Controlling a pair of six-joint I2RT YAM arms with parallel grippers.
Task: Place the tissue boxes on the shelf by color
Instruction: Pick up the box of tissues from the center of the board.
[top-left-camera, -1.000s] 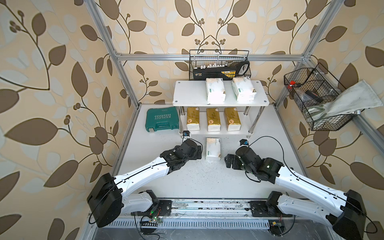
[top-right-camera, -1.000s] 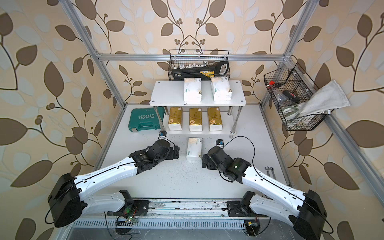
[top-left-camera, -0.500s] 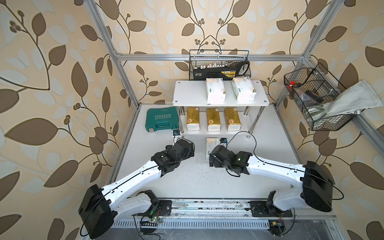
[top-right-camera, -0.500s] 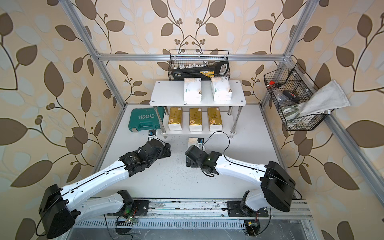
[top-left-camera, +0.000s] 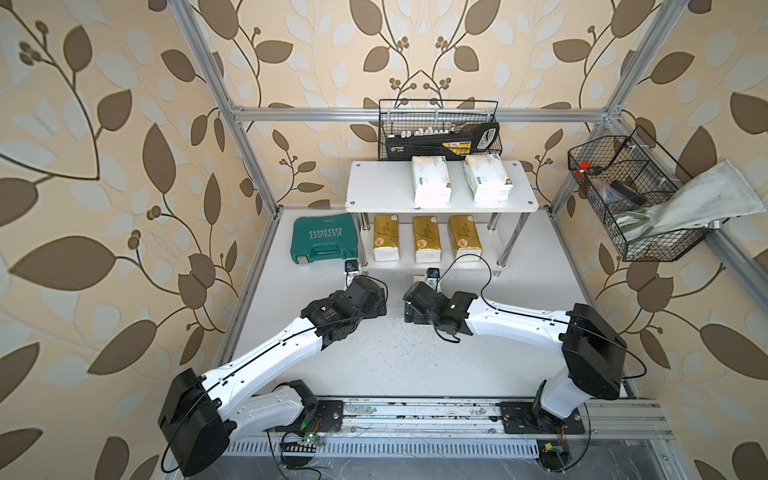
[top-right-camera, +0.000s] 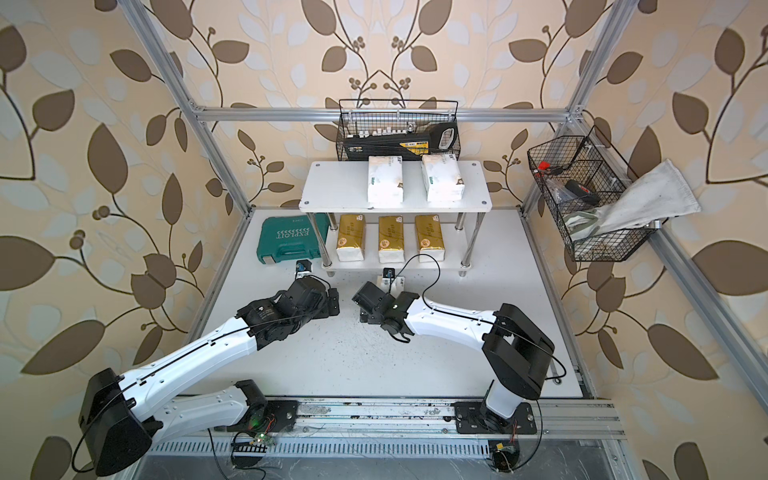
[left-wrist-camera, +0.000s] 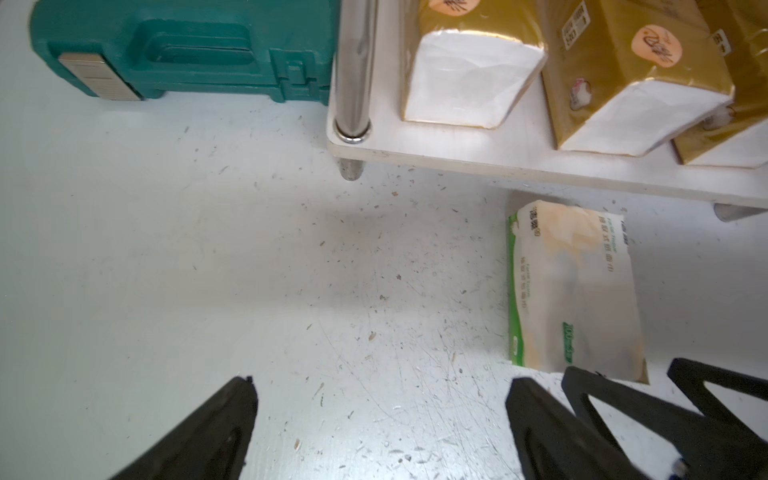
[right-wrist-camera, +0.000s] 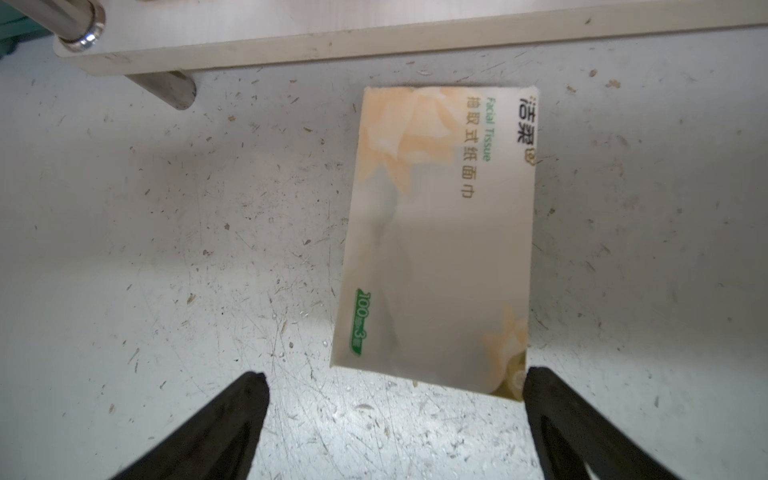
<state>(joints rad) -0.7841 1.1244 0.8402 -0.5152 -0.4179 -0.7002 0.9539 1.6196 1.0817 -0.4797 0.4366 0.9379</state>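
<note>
Right arm swinging in from side: right claw (right-wrist-camera: 397, 374) now hanging over last white tissue pack (right-wrist-camera: 436, 241), spread wide, gripping nothing. Pack lying flat on counter (right-wrist-camera: 166, 249), just before shelf (top-left-camera: 382, 187). Left claw (left-wrist-camera: 381, 379) backing aside, wide open, empty. Two white packs (top-left-camera: 430, 187) occupying top tier, three gold packs (top-left-camera: 426, 243) the lower. Judgement: final pick being set up.

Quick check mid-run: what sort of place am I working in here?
Probably a staged robot test cell rather than a real room: leaf-patterned wallpaper panels sit behind a bare aluminium frame, two white robot arms are mounted on a metal rail, and a small white two-tier shelf stands on the scratched white tabletop.
</note>
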